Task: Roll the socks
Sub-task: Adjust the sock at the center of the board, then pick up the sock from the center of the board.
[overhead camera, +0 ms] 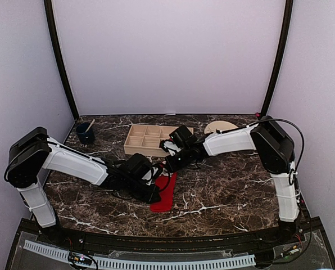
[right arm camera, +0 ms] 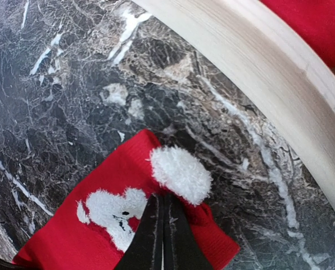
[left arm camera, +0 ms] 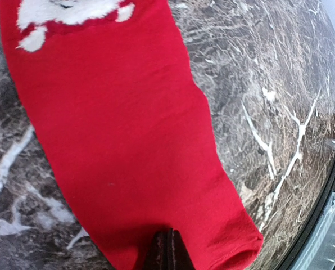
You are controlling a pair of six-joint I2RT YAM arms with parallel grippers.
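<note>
One red sock (overhead camera: 166, 194) lies flat on the marble table, running from near the tray toward the front. In the left wrist view this sock (left arm camera: 117, 140) fills the frame, its white patch (left arm camera: 66, 11) at the top. My left gripper (left arm camera: 168, 250) is shut, its tips resting on the fabric near the sock's front end. My right gripper (right arm camera: 164, 222) is shut too, its tips pressing on the sock (right arm camera: 100, 236) between a white fluffy ball (right arm camera: 181, 174) and a white figure. More red fabric (right arm camera: 313, 22) shows past the tray's rim. In the top view, both grippers (overhead camera: 154, 193) (overhead camera: 170, 164) meet at the sock.
The wooden tray (overhead camera: 135, 147) with compartments stands just behind the sock; its pale rim (right arm camera: 257, 73) crosses the right wrist view. A dark blue cup (overhead camera: 86, 134) with a stick stands at the back left. A round wooden disc (overhead camera: 221, 127) lies at the back right.
</note>
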